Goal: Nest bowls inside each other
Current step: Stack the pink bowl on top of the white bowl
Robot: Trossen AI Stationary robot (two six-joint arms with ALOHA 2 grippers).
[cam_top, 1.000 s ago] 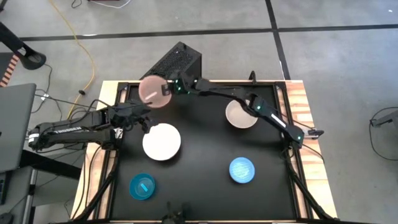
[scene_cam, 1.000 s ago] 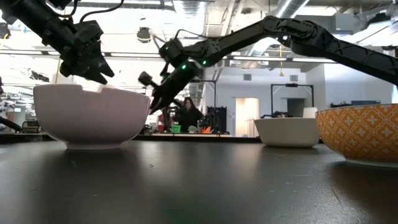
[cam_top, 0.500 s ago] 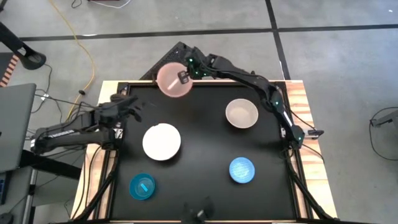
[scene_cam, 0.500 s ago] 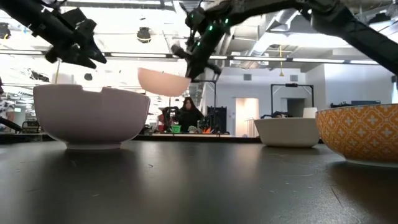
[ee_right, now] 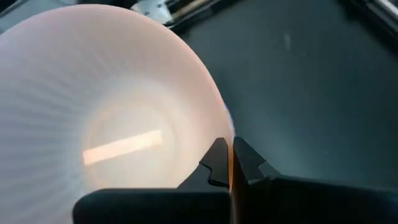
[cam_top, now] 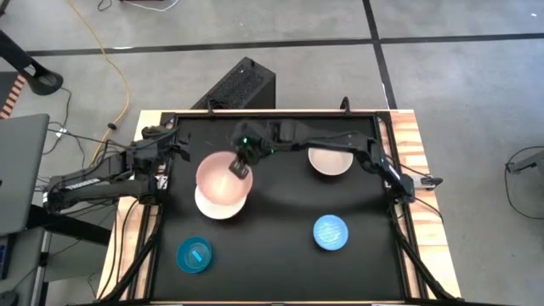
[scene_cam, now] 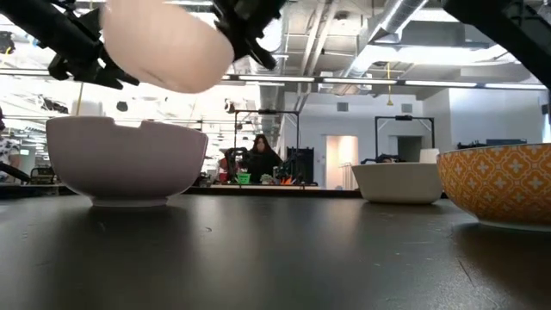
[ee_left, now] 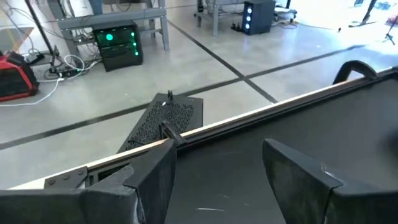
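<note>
right tool (cam_top: 240, 167): pinching pink bowl (cam_top: 223, 177) by its rim, carrying it above white bowl (cam_top: 223, 204), near desk (cam_top: 280, 246) left edge
left tool (cam_top: 167, 144): spread, waiting at left edge
tip: centring, levelling, then lowering before releasing

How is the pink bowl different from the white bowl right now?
The pink bowl is up in the air, held at its rim by the right tool; the white bowl sits on the table. In the low view the pink bowl is tilted, the white one level. From above, the pink bowl partly covers the white one. Both are round, plain and empty.
</note>
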